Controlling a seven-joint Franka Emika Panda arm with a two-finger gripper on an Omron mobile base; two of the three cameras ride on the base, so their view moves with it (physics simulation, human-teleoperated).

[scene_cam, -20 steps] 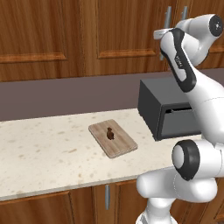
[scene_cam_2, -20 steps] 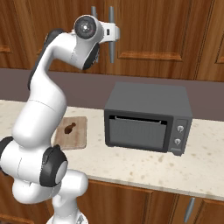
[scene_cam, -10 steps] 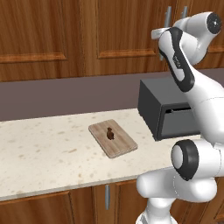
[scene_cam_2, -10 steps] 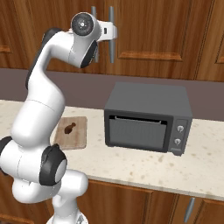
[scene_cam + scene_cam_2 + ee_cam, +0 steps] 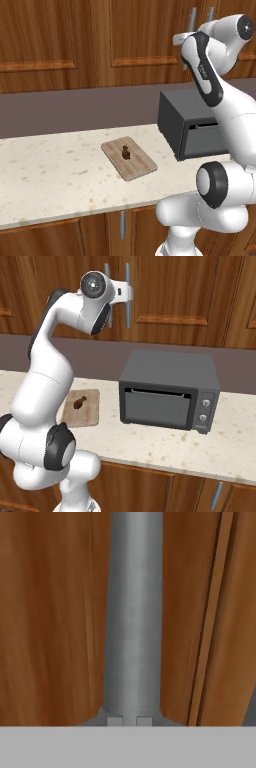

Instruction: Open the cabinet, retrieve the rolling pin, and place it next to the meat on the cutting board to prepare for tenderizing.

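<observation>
tall reddish-brown wooden wall cabinet (image 5: 165, 296) with panelled door is shut, door flush with its neighbours above the counter. its long vertical grey metal bar handle (image 5: 132, 622) runs up the middle of the hand view, wood panel on both sides and the door seam just to its right. the two-finger gripper (image 5: 126, 292) on the white arm is raised to the handle and is clamped fully closed on the bar; in the right base view the hand meets the left one of two parallel grey bars. pale wood rectangular cutting board (image 5: 129, 157) lies flat on the speckled cream stone counter (image 5: 50, 175), well below and left of the gripper. small dark brown lump of meat (image 5: 125, 153) sits near the board's middle. dark grey boxy oven (image 5: 170, 390) stands on the counter just right of the board, apart from it, its door closed and two round knobs on its right panel. lower wooden cabinet doors with a small grey handle (image 5: 122, 224) sit under the counter edge.
</observation>
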